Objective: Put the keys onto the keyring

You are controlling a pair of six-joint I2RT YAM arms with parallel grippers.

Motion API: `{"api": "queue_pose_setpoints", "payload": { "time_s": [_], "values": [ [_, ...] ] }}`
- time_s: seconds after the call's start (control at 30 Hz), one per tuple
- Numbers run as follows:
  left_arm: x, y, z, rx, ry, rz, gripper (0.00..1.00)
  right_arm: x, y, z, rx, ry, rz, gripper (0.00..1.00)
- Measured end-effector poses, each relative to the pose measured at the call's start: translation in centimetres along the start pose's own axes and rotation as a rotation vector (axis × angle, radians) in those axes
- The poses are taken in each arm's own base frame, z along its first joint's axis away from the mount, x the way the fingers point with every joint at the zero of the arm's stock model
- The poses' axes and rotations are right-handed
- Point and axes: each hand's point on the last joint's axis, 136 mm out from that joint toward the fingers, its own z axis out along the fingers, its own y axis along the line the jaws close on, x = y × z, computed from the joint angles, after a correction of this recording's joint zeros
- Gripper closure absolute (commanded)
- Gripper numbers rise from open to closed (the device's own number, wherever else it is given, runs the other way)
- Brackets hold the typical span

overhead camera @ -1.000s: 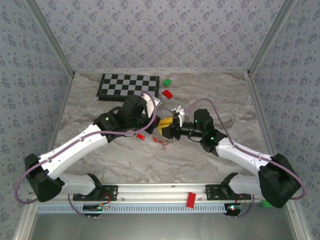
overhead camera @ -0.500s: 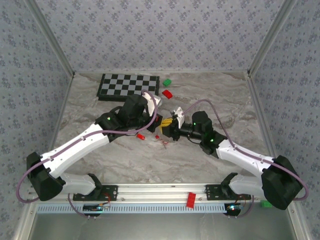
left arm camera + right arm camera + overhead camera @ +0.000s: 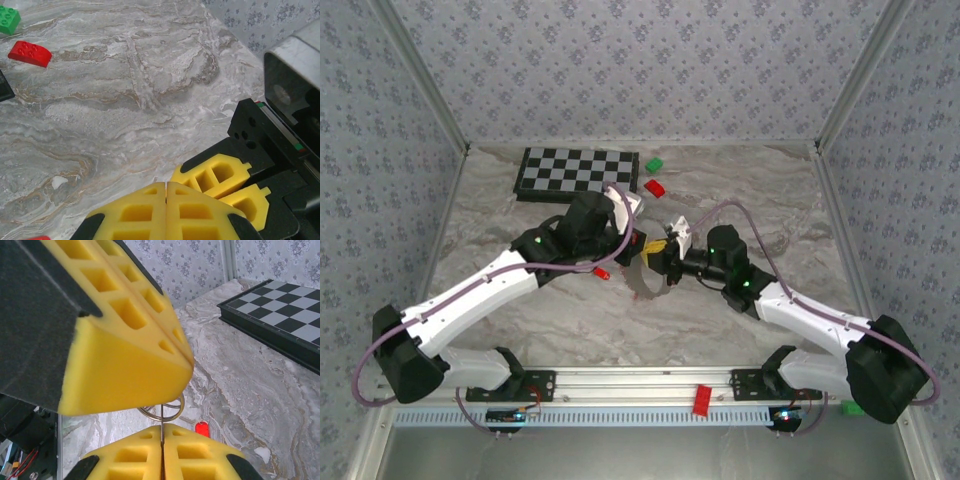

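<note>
**Both grippers clenched tip to tip over the keyring**

We see the two arms meeting near the middle of the marble table (image 3: 740,180), with their yellow fingers almost touching. The left gripper (image 3: 166,192) is clenched: in its own wrist view the two foam pads press flat together with only a seam between them. We cannot make out anything caught in that seam. Just beyond it, the right arm's fingers (image 3: 220,175) point in from the right.

The right gripper (image 3: 162,440) is clenched as well. In its wrist view a thin metal wire stands upright in the seam between its pads and rises to the keyring (image 3: 172,416), whose grey loop hangs just under the left gripper's fingertips. We take that wire to be part of the keyring, so the right gripper is grasping it. Whether the left fingertips actually touch the loop we cannot tell.

One key (image 3: 202,429) lies on the table just beyond the right gripper's pads, with its red head showing and apart from the ring. From above, a grey arc curves on the near side of the two grippers where they meet, and a small red piece lies beside the left arm's wrist.

Towards the far edge of the table a chessboard (image 3: 578,172) lies flat. To its right are a green block (image 3: 653,163) and a red block (image 3: 655,187), both well apart from the grippers.
</note>
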Motion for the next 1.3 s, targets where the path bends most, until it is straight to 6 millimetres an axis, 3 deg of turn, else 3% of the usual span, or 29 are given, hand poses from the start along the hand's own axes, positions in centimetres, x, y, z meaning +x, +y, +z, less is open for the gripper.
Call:
{"api": "queue_pose_setpoints", "payload": {
  "time_s": [0.53, 0.7, 0.83, 1.03, 1.3],
  "values": [
    [-0.1, -0.6, -0.3, 0.09, -0.152, -0.053, 1.0, -0.4, -0.3, -1.3, 0.022, -0.05, -0.018, 0.96],
    [-0.1, -0.7, -0.2, 0.092, -0.141, -0.049, 1.0, -0.5, -0.4, -1.5, 0.022, -0.053, -0.012, 0.87],
    [-0.4, -0.4, 0.1, 0.072, -0.11, -0.05, 1.0, -0.7, -1.0, -1.9, 0.038, -0.062, -0.008, 0.93],
    [-0.9, -0.8, 0.6, 0.079, -0.068, -0.042, 1.0, -0.8, -0.9, -2.0, 0.032, -0.064, -0.013, 0.86],
    [0.3, -0.8, 1.2, 0.08, 0.002, -0.044, 1.0, -0.6, -0.9, -1.9, 0.033, -0.06, -0.011, 0.84]
  ]
}}
